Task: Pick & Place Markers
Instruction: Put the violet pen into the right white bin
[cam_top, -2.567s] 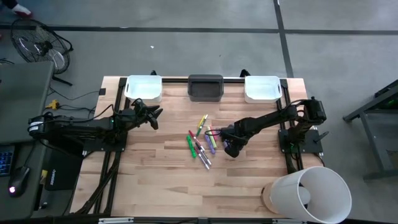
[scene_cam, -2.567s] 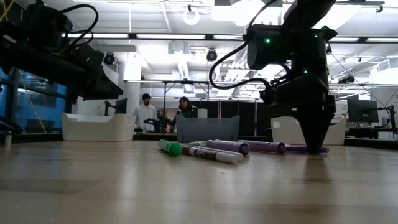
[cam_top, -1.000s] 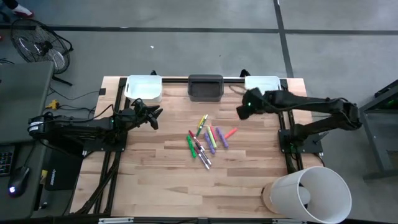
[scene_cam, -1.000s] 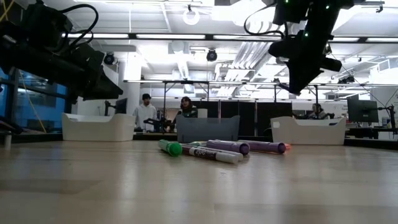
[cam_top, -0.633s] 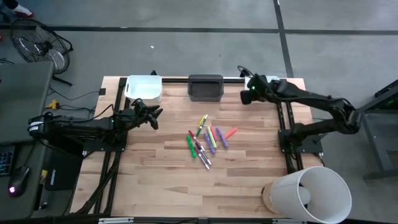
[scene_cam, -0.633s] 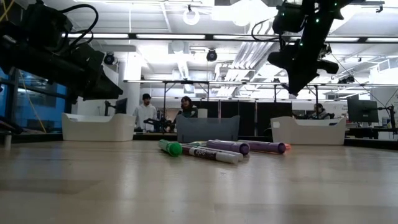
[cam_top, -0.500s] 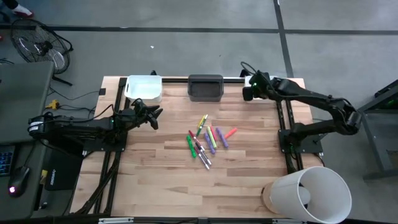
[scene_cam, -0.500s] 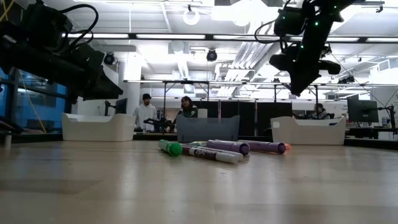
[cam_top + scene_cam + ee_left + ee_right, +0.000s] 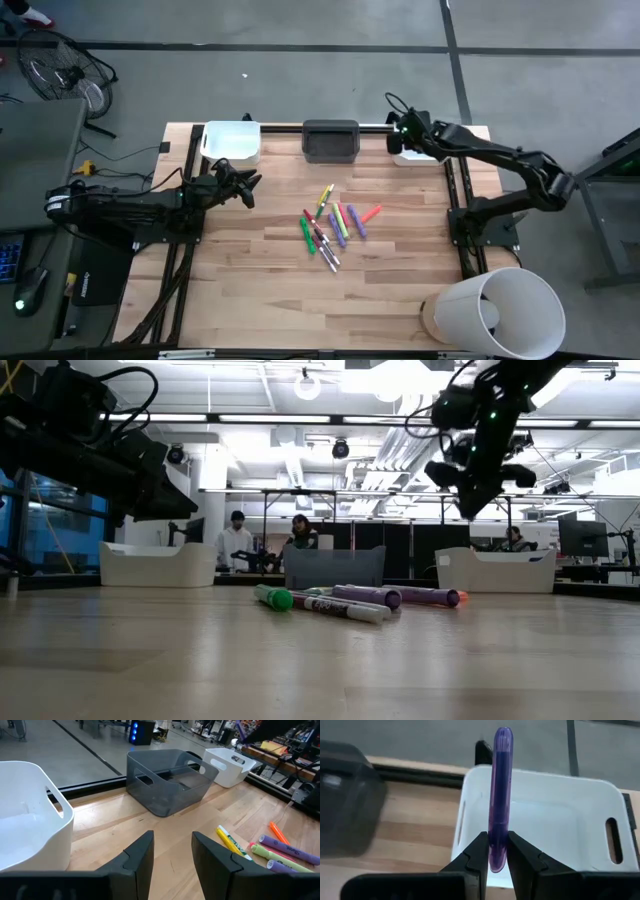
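Observation:
Several markers (image 9: 333, 222) in green, purple, yellow and orange lie in a loose pile mid-table; the low view shows the same markers (image 9: 350, 600) flat on the wood. My right gripper (image 9: 398, 133) hovers high over the left end of the right white bin (image 9: 432, 150) and is shut on one purple marker (image 9: 500, 785). In the low view my right gripper (image 9: 470, 508) points down, well above the table. My left gripper (image 9: 250, 190) waits open at the table's left side, its fingers (image 9: 137, 855) empty. My right gripper pinches the purple marker between its two fingers (image 9: 477, 857), at the marker's one end (image 9: 497, 851). The rest of the marker juts out past the fingertips. It is lifted clear of everything, above the white bin's (image 9: 555, 830) left part.
Three bins line the far edge: a left white bin (image 9: 232, 141), a grey bin (image 9: 330, 140) and the right white one. A big white cylinder (image 9: 495, 310) stands off the near right corner. People sit in the room behind the table (image 9: 290, 540).
My right gripper, still shut on the purple marker, has travelled toward the table's far edge, from the marker pile to above the right white bin's left end. The pile and my left arm have kept still.

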